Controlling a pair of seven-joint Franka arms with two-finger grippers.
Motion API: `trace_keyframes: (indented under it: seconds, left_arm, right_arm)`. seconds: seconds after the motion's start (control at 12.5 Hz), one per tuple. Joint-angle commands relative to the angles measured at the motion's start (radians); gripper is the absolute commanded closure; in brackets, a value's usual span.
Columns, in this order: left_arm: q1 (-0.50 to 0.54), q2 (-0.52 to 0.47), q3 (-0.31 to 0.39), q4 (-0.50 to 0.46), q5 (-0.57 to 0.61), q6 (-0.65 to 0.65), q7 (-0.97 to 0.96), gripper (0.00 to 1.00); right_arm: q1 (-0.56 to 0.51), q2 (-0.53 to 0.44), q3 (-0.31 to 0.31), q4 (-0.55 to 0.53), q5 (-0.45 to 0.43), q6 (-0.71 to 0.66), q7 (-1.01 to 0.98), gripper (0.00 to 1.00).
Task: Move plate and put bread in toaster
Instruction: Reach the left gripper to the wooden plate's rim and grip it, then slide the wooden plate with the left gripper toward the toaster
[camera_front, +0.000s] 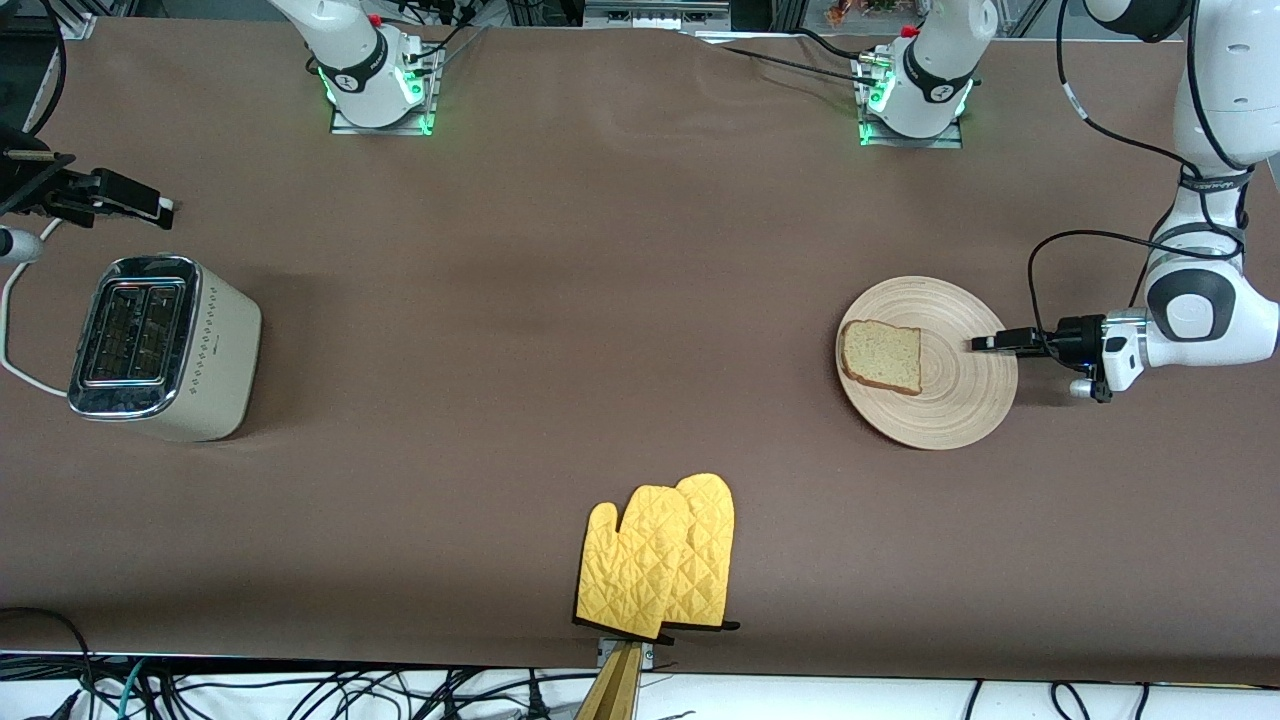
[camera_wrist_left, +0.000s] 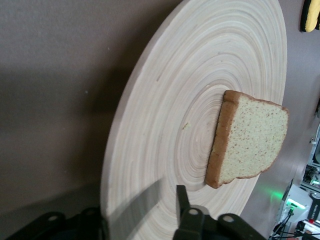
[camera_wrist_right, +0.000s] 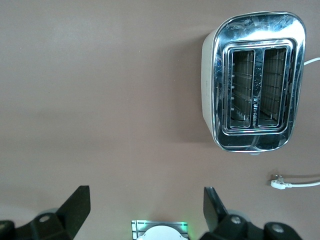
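Clearly, the bread (camera_front: 882, 356) lay flat on the plate (camera_front: 950, 400) toward the left arm's end of the table. My left gripper (camera_front: 985, 343) sat at the plate's rim, its jaws straddling the edge; I could not tell whether they pinched it. Both toaster (camera_front: 160, 345) slots looked empty; I could read no writing on it. My right gripper (camera_front: 160, 208) hung high above the table, jaws spread. Mitts (camera_front: 660, 555) lay nearer the camera.

Tan bread (camera_front: 882, 357) lies flat on the beige plate (camera_front: 950, 410); cream toaster (camera_front: 165, 347) stands well apart.
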Motion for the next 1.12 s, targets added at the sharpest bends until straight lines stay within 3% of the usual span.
trace_keyframes:
  seconds: [0.0, 0.56, 1.04]
  left_arm:
    - [-0.017, 0.026, 0.006, 0.017, -0.039, 0.053, 0.160, 1.00]
    - [-0.039, 0.035, 0.000, 0.023, -0.021, 0.048, 0.173, 1.00]
    - [-0.059, 0.033, -0.063, 0.025, -0.051, 0.005, 0.114, 1.00]
  right_arm:
    - [-0.002, 0.007, -0.005, 0.018, 0.019, -0.010, -0.008, 0.00]
    - [-0.002, 0.007, -0.005, 0.018, 0.019, -0.012, -0.008, 0.00]
    - [-0.002, 0.008, -0.005, 0.018, 0.019, -0.016, -0.008, 0.00]
